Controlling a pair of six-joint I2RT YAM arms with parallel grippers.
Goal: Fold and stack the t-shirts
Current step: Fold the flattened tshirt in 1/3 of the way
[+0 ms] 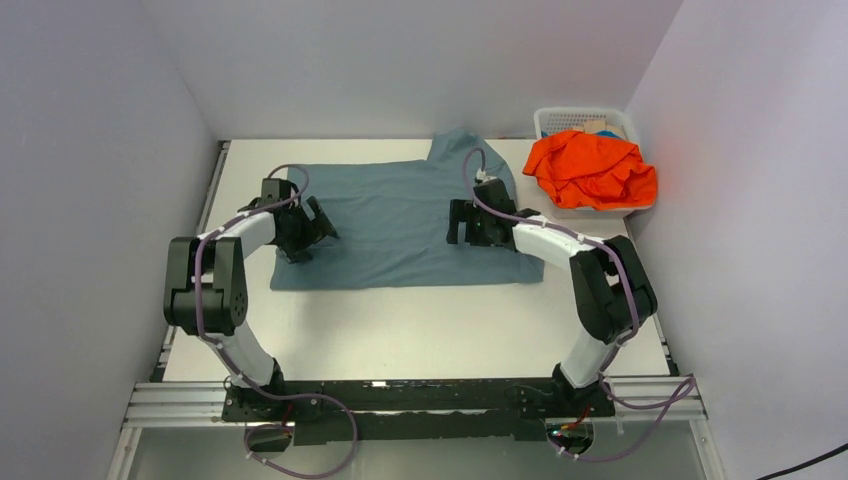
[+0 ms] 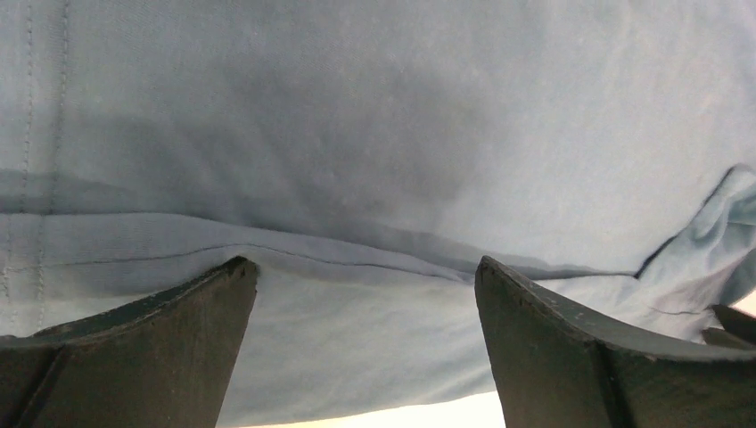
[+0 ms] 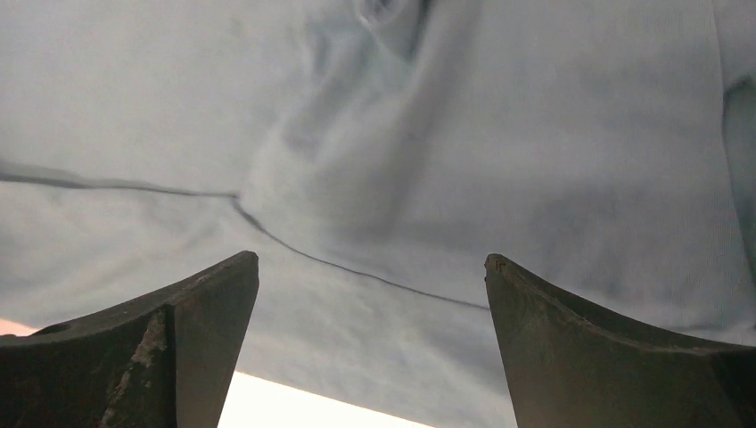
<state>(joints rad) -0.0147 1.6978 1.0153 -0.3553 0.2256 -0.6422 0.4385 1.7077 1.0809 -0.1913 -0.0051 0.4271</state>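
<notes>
The blue-grey t-shirt lies spread flat mid-frame on the table, seemingly laid out for folding. Left fingers and right fingers gape wide, empty, low over its edges. The orange t-shirt sits heaped on the basket, upper right.

I could read nothing at all. The blue-grey t-shirt under the left gripper and right gripper bore no legible print or tag, nor did the orange t-shirt beyond the right one.
</notes>
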